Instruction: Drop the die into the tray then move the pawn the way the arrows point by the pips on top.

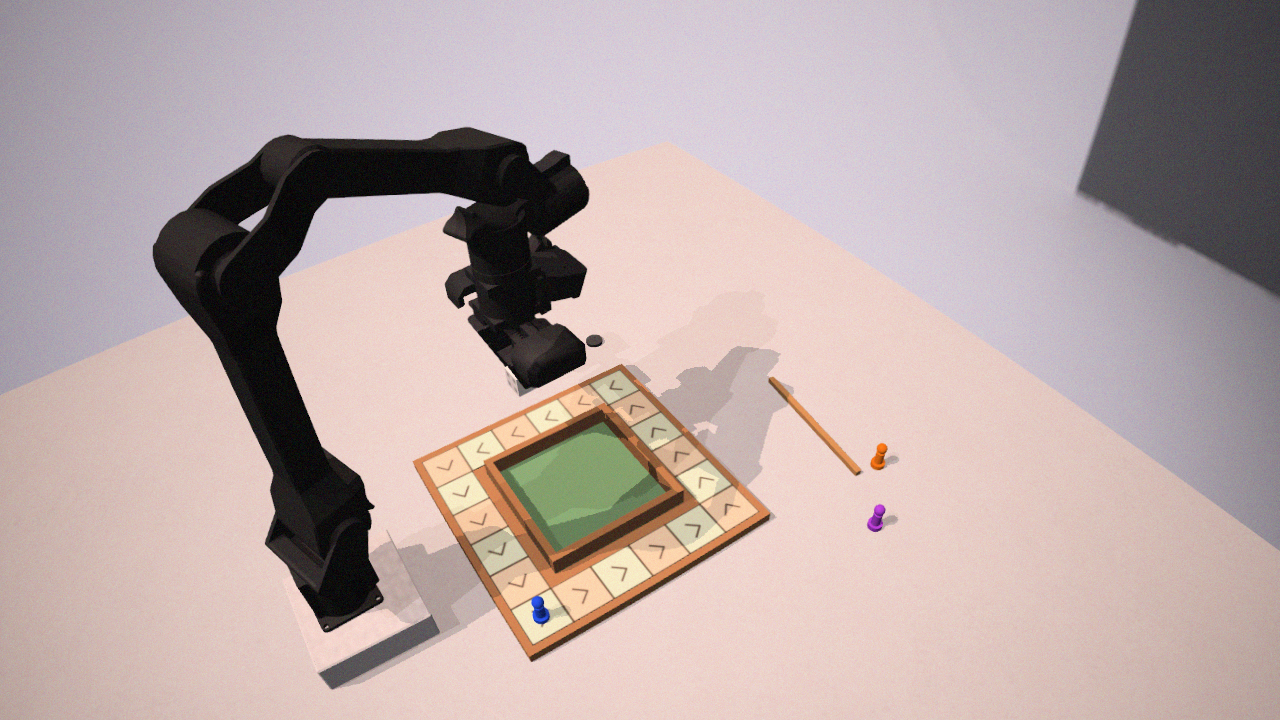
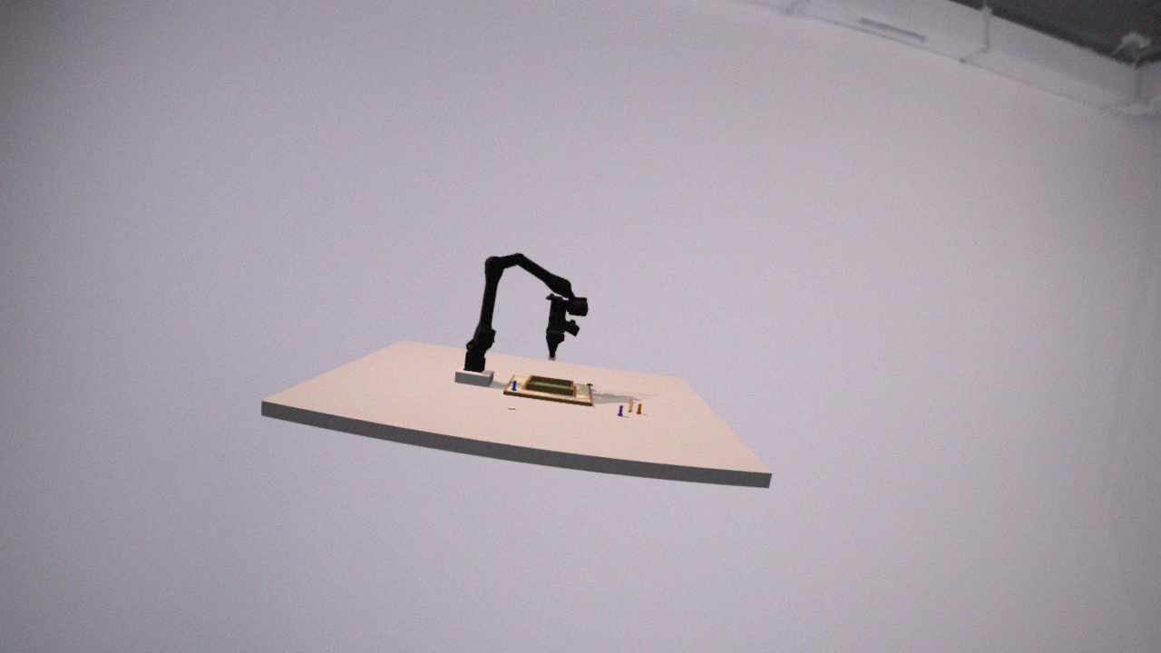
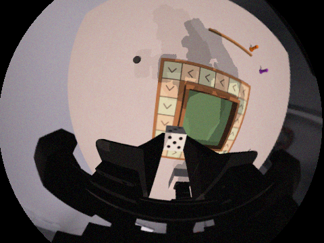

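My gripper (image 1: 519, 380) (image 3: 174, 136) (image 2: 551, 354) is shut on a white die (image 3: 175, 142) (image 1: 513, 383) and holds it high above the table, over the board's far edge. The die's face toward the wrist camera shows five pips. The board (image 1: 753, 520) (image 3: 158, 100) (image 2: 514, 391) has a ring of arrow squares around a wooden tray with a green floor (image 1: 572, 488) (image 3: 204, 117). A blue pawn (image 1: 538, 609) (image 2: 514, 384) stands on the board's near corner square.
An orange pawn (image 1: 878, 455) (image 3: 254, 48) and a purple pawn (image 1: 876, 516) (image 3: 264, 69) stand on the table right of the board. A thin wooden stick (image 1: 812, 424) (image 3: 229, 40) lies near them. A small black disc (image 1: 592, 339) (image 3: 137, 59) lies beyond the board. The arm's base (image 1: 358, 626) stands left of the board.
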